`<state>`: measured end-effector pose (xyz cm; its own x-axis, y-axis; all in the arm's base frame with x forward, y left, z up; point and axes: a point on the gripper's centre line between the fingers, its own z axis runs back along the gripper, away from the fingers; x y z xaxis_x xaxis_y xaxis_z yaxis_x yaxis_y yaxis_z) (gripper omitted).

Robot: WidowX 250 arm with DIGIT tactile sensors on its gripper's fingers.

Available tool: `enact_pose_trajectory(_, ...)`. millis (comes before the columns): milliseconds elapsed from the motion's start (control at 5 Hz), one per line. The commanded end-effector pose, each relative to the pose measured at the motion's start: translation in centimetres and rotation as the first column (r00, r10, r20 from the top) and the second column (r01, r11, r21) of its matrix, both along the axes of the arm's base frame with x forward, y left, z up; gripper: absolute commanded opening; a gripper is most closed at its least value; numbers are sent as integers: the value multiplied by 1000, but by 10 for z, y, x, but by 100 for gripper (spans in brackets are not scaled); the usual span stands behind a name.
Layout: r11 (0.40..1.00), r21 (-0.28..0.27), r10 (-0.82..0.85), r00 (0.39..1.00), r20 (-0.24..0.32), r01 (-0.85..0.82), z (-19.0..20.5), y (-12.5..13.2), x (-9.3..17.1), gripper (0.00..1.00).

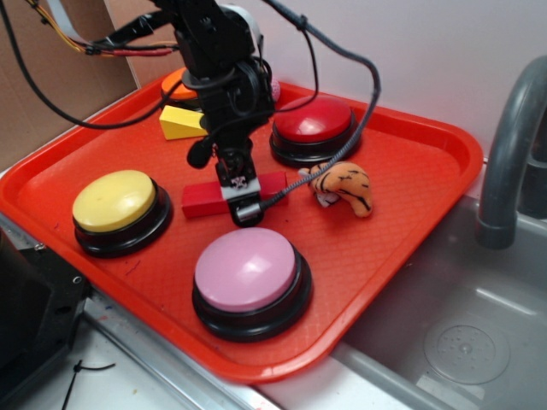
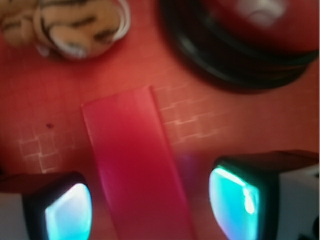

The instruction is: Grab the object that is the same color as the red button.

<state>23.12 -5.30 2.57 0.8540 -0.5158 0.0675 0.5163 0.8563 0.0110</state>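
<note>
— Red block [image 2: 135, 165] lies flat on the tray [image 1: 402, 213], between the gripper [image 2: 150, 205] pads [image 2: 67, 212], jaws wide and holding nothing.

— What could spoil it?

— The block sits about midway between the pads, yet closing may push it askew, or pinch only 1 edge.

— And further off?

— The toy tiger [image 1: 344, 188] is near, the red button [image 1: 313, 124] beyond; a skidding block could nudge either.

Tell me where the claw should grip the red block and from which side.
Grip the red block across its narrow width, near mid-length, coming straight down from above. It lies flat on the tray, its long sides free, and the open claw already straddles it.
</note>
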Motion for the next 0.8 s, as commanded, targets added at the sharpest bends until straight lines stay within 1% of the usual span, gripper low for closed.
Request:
enact_pose_trajectory(0,997,68,34,999,30,-36,-6,-12,3,0)
enact_pose_trajectory(200,998,60,25,1000,15,-25,-3,-11,4,0)
enact_pose_trajectory(400,992,70,108,994,-6,-108,15,-1,4,0)
enact_pose_trajectory(600,974,14,228,973,-30,-228,46,18,3,0)
